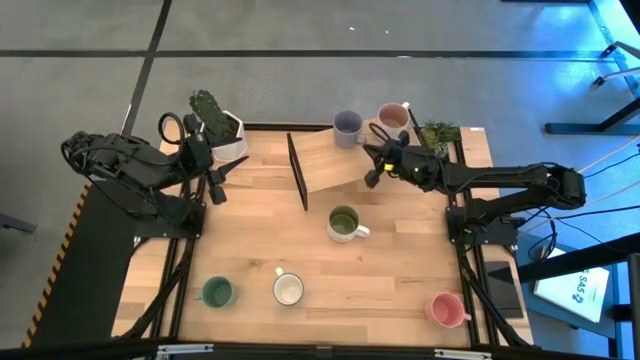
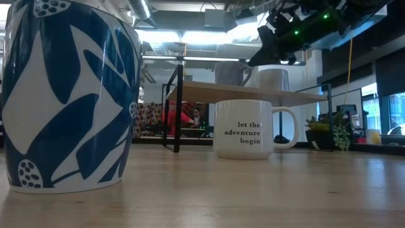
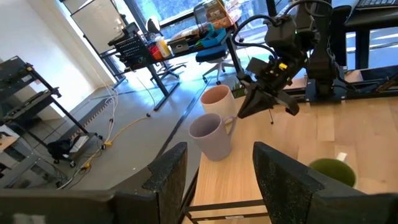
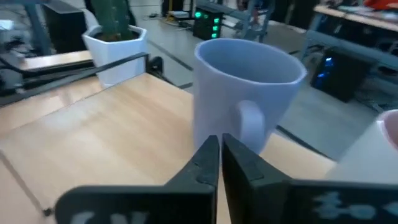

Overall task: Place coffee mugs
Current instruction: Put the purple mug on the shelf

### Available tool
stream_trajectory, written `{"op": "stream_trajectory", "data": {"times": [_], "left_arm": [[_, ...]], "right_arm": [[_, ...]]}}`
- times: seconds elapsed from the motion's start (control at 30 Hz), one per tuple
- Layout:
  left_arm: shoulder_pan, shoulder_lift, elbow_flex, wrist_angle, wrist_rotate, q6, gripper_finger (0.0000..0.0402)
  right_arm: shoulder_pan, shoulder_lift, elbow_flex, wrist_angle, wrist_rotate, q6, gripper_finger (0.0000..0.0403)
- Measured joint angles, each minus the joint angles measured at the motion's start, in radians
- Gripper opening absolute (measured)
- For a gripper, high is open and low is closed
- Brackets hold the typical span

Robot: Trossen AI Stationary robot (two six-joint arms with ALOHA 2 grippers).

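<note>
Lavender-blue mug (image 4: 245, 99) on the raised shelf (image 1: 335, 165) beside the mauve mug (image 1: 392, 117), right gripper (image 4: 219, 163) just short of its handle, fingers closed, empty, left gripper (image 3: 217, 174) open.

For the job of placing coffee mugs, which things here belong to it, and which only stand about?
Belong to the job:
lavender-blue mug and mauve mug on the raised shelf
olive green mug
teal green mug
white mug
pink mug
right gripper, fingers shut, at the lavender-blue mug

Only standing about:
cactus pot
small green plant
left gripper, open, waiting
</note>
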Motion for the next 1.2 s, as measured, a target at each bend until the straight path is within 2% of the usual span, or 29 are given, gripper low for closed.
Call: {"op": "stream_trajectory", "data": {"times": [0.33,0.5,0.93,1.2], "left_arm": [[0.0,0.0,0.0,-0.001,-0.002,0.001,0.0178],[0.0,0.0,0.0,-0.001,-0.003,0.001,0.0178],[0.0,0.0,0.0,-0.001,-0.005,0.001,0.0178],[0.0,0.0,0.0,-0.001,-0.005,0.001,0.0178]], "right_arm": [[-0.009,0.058,0.001,0.043,-0.025,0.003,0.0],[-0.009,0.065,0.001,0.046,0.023,-0.007,0.0],[-0.101,0.065,0.001,0.047,0.003,-0.019,0.0],[-0.099,0.065,0.001,0.046,0.069,-0.008,0.0]]}}
